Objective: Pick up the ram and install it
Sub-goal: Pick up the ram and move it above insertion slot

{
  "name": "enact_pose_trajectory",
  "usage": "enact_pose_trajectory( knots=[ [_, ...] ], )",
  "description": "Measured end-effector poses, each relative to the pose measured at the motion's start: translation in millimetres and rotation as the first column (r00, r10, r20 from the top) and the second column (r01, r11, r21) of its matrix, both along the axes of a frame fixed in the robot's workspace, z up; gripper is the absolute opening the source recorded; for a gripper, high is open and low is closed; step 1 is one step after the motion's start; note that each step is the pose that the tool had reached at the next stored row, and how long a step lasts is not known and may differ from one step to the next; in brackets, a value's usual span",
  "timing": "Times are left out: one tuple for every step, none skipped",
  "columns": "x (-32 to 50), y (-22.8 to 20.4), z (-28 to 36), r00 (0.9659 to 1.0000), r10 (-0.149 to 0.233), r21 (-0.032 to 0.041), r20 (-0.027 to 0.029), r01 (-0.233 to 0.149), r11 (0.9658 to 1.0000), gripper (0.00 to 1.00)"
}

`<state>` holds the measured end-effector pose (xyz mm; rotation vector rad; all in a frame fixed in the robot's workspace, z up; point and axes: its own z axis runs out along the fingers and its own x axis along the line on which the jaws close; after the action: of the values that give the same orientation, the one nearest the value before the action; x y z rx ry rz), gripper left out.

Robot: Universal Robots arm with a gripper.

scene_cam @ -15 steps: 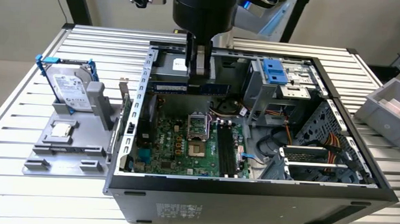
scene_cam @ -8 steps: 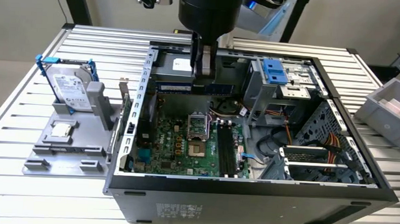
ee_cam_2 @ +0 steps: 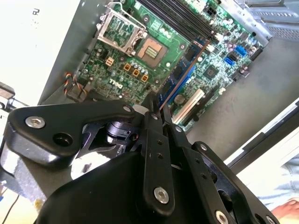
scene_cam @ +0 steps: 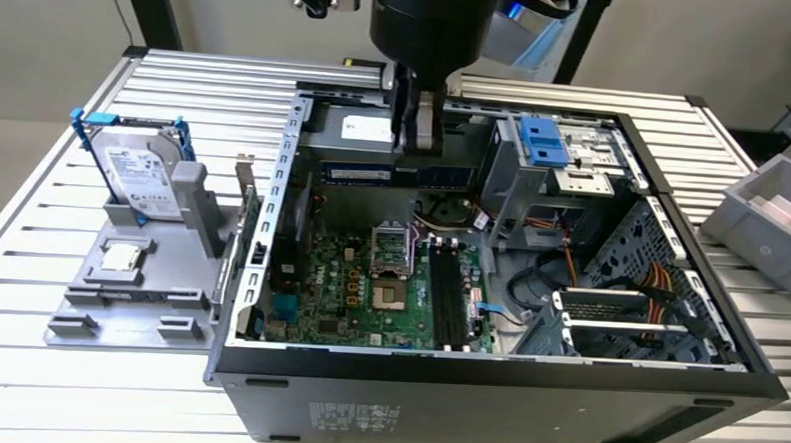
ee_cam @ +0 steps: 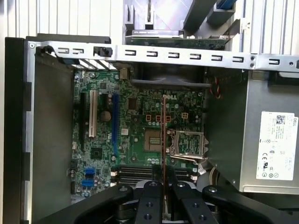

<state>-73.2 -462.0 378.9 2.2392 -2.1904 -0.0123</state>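
Nearest me, the slatted table [scene_cam: 80, 398] carries an open computer case [scene_cam: 495, 386]. Its motherboard [scene_cam: 352, 290] lies bare, with the long black memory slots [scene_cam: 448, 294] running beside the processor socket [scene_cam: 391, 253]. At the exterior view's left, a grey stand [scene_cam: 125, 305] holds a small square chip [scene_cam: 123, 258], and behind it a hard drive [scene_cam: 141, 175] stands upright in a blue frame. A grey bin [scene_cam: 763, 213] sits at the exterior view's right edge. Farther back, in the upper middle of the exterior view, the gripper [scene_cam: 418, 147] hangs over the far part of the case. It is clamped tight on the ram [scene_cam: 365, 171], which lies level above the board, crosswise to the slots and clear of them. In the first wrist view the ram [ee_cam: 163, 135] shows edge-on, a thin strip jutting out from the gripper [ee_cam: 163, 179].
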Motion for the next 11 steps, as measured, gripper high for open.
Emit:
enact_pose_trajectory(
  knots=[
    [1.1,0.1,0.0,1.0000,0.000,0.0001,0.0001,0.000,1.0000,0.00],
    [2.1,0.2,0.0,1.0000,-0.001,0.0001,0.0000,0.001,1.0000,0.00],
    [3.0,0.4,0.0,1.0000,-0.003,0.0001,0.0000,0.003,1.0000,0.00],
    [3.9,0.6,-0.1,1.0000,-0.007,0.0001,0.0001,0.007,1.0000,0.00],
    [4.9,0.9,-0.1,0.9999,-0.012,0.0001,0.0001,0.012,0.9999,0.00],
    [5.6,1.1,0.0,0.9999,-0.017,0.0001,0.0000,0.017,0.9999,0.00],
    [6.1,1.3,-0.1,0.9997,-0.024,0.0001,0.0001,0.024,0.9997,0.00],
    [6.5,1.6,0.0,0.9995,-0.031,0.0000,0.0001,0.031,0.9995,0.00],
    [7.0,1.9,-0.1,0.9993,-0.037,0.0001,0.0001,0.037,0.9993,0.00],
    [7.3,2.5,-0.1,0.9992,-0.040,0.0001,0.0001,0.040,0.9992,0.00],
    [7.7,3.3,-0.1,0.9992,-0.041,0.0001,0.0000,0.041,0.9992,0.00]
  ],
)
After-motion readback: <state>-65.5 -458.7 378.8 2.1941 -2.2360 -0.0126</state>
